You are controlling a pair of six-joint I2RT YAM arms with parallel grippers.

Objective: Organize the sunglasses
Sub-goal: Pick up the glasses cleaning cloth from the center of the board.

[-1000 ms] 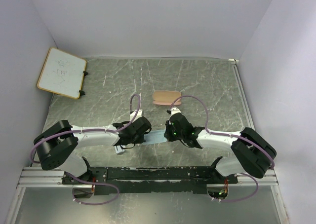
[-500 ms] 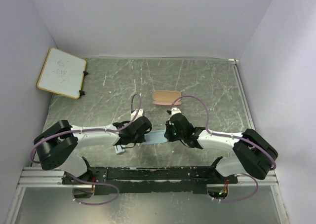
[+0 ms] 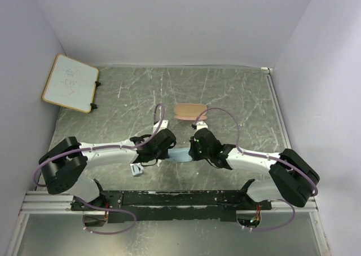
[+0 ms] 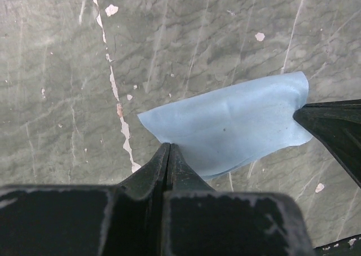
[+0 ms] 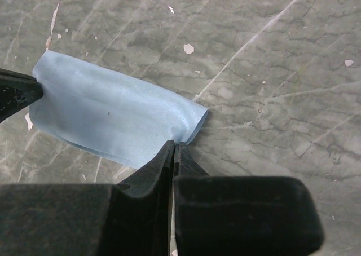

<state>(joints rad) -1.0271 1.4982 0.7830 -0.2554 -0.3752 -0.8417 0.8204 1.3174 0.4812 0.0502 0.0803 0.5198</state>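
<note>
The light blue-grey cloth (image 3: 179,156) hangs folded between my two grippers, just above the table. My left gripper (image 3: 168,153) is shut on the middle of its left edge. My right gripper (image 3: 191,154) is shut on the middle of its right edge. The cloth shows in the left wrist view (image 4: 231,126) and in the right wrist view (image 5: 107,115). The small white-framed sunglasses (image 3: 135,170) lie on the table under my left arm, near the front edge. The tan-pink case (image 3: 190,111) lies farther back, beyond both grippers.
A wood-framed whiteboard (image 3: 70,82) leans at the back left corner. White walls close the table on the left, back and right. The arm bases and a metal rail (image 3: 169,198) run along the near edge.
My left gripper has moved a little farther from the bases. The sunglasses and case have not moved.
</note>
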